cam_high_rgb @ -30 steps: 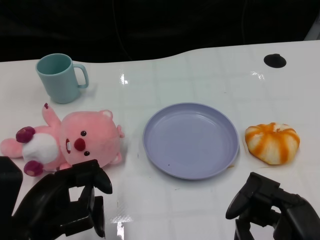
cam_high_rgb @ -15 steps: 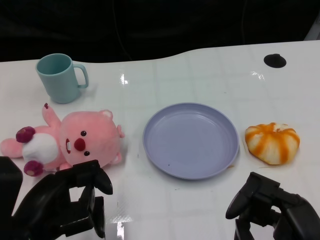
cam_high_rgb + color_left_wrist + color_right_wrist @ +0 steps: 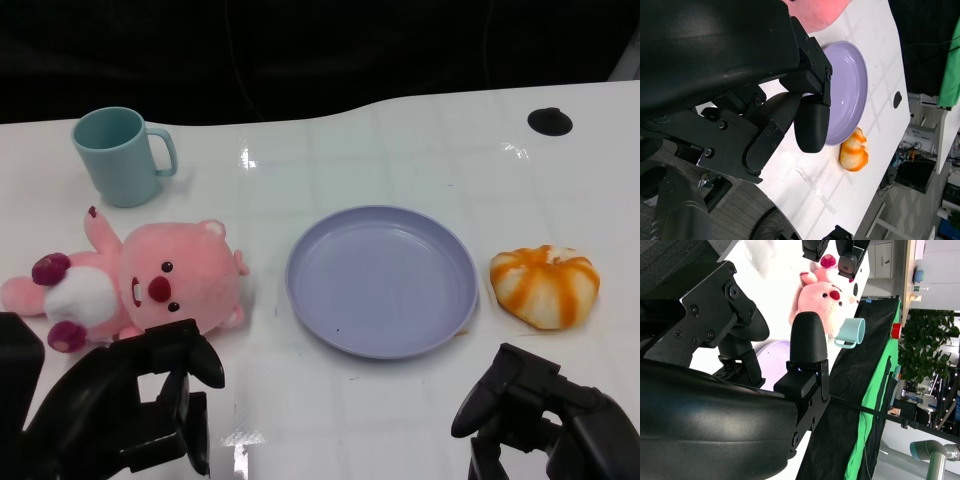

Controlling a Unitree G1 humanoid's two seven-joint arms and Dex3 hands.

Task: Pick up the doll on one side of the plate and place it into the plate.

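Table (image 3: 400, 140) surface, white and glossy, is seen carrying four things in the head view. A lavender plate (image 3: 381, 280) is set near the middle, with nothing lying in it. The pink doll (image 3: 140, 283) is laid on its back to the plate's left, just beside the rim but apart from it, its head turned toward the plate and its limbs toward the table's left edge. A teal mug (image 3: 118, 155) is stood upright behind the doll, handle pointed toward the plate. An orange-and-white striped soft toy (image 3: 545, 285) is placed to the plate's right, close to the rim. A small black round mark (image 3: 550, 121) is seen at the far right of the table.

The left hand (image 3: 150, 405) is held low at the near edge, just in front of the doll and not touching it; its fingers are parted and nothing is held. The right hand (image 3: 540, 415) is held at the near right, in front of the striped toy, fingers apart and likewise empty. Nothing is seen lying between the doll and the plate.
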